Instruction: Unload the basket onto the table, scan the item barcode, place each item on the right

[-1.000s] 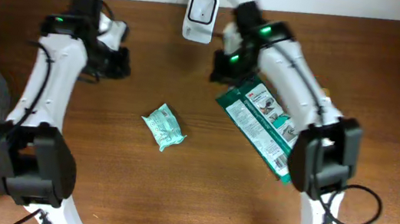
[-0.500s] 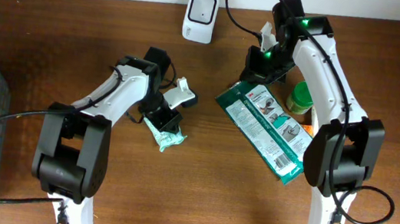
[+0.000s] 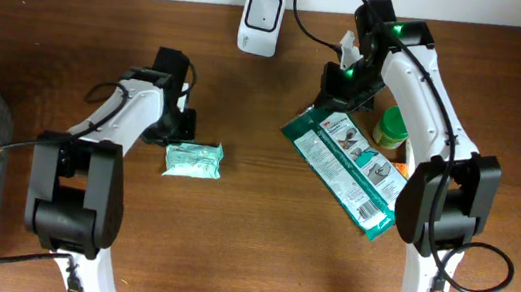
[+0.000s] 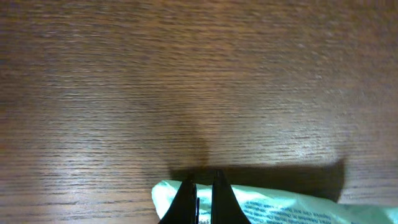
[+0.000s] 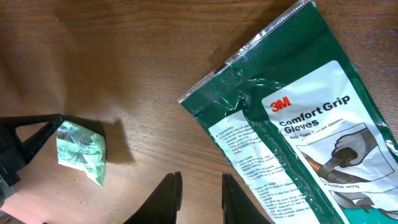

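Left pincer point(image 4: 203, 182) is closed at mint packet point(image 3: 194, 160); right pincer point(image 5: 200, 178) hangs slightly parted above glove pack point(image 5: 311, 124).

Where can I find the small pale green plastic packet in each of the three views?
Overhead: the small pale green plastic packet is left of centre.
Left wrist: packet at the bottom edge.
Right wrist: packet at the far left.
Shared landmark: the black left gripper at its edge.
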Controlling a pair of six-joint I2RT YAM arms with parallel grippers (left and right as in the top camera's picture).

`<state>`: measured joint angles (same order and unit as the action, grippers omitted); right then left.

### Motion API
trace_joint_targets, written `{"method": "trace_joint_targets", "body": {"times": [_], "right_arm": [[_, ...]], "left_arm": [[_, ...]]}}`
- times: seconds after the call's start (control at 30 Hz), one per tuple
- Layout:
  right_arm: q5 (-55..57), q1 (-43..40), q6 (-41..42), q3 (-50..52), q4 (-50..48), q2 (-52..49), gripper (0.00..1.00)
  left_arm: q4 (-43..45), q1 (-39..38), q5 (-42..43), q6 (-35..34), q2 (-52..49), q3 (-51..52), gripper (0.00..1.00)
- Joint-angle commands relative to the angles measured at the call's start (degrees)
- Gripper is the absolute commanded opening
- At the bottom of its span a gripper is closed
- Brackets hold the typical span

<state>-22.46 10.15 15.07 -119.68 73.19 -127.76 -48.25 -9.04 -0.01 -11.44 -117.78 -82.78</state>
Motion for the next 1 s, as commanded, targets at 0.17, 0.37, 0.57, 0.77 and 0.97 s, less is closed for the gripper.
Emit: {"method": "trace_joint_targets", "body": {"times": [0.17,0.37,0.57,0.77,0.97], "right_arm": [[-2.82,2.47,-2.64,-0.11,1.44,0.74,0.45],[-2.82,7.91,-2.62,1.25,2.27,0.66,0.49],[-6.12,9.81,-2.19,6.88,-0.2,0.63,0.49],[-21.99,11.56,-12.13,17.9,-11.19,0.66,0.53],[-30.49,14.56,-0.85,33.31,-35.85,0.63,0.59]], "left_arm": [[-16.72,3.34,0.24,-2.62,4.35,-14.45,0.0],[-15.23,4.72,18.14,11.02,4.28,-1.33,0.0],[-4.79,4.72,13.92,6.67,4.26,10.1,0.0],[-2.14,4.72,12.92,4.35,4.26,11.19,0.0],[-1.73,5.22,14.43,3.13,4.26,11.19,0.0]]}}
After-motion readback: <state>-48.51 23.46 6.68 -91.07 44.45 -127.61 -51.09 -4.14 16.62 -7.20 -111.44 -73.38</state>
